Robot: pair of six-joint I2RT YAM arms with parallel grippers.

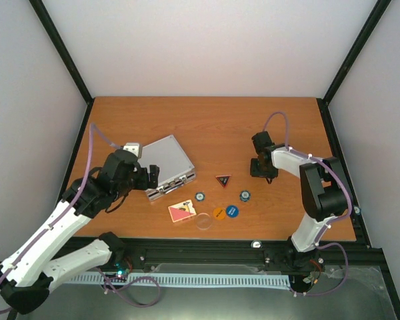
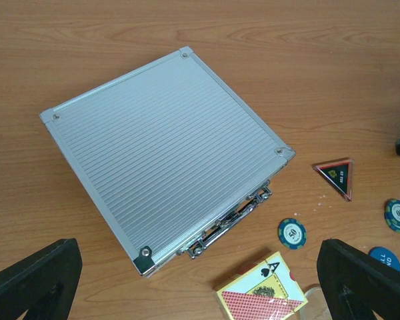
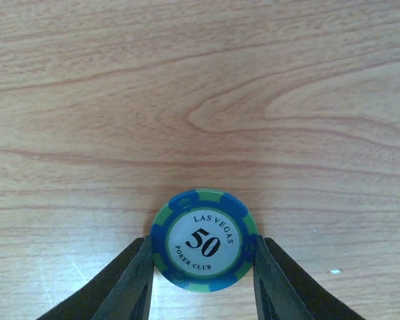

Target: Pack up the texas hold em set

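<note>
The silver aluminium case (image 1: 167, 167) lies closed on the table, latches and handle (image 2: 230, 223) facing the loose pieces. My left gripper (image 1: 147, 177) hovers open over its near corner, fingers (image 2: 33, 280) spread wide with nothing between them. By the case lie a pink card deck (image 2: 263, 290), a red-black triangle (image 1: 223, 180), two blue-green chips (image 1: 199, 197) (image 1: 245, 195), an orange disc (image 1: 219, 213), a blue disc (image 1: 232, 211) and a clear disc (image 1: 204, 221). My right gripper (image 3: 203, 250) is down at the table right of them, shut on the edges of a "50" chip (image 3: 203, 220).
The wooden table (image 1: 207, 127) is walled on three sides by white panels with black frame posts. The right arm's elbow (image 1: 323, 190) stands near the table's right edge. A black rail (image 1: 253, 250) runs along the near edge.
</note>
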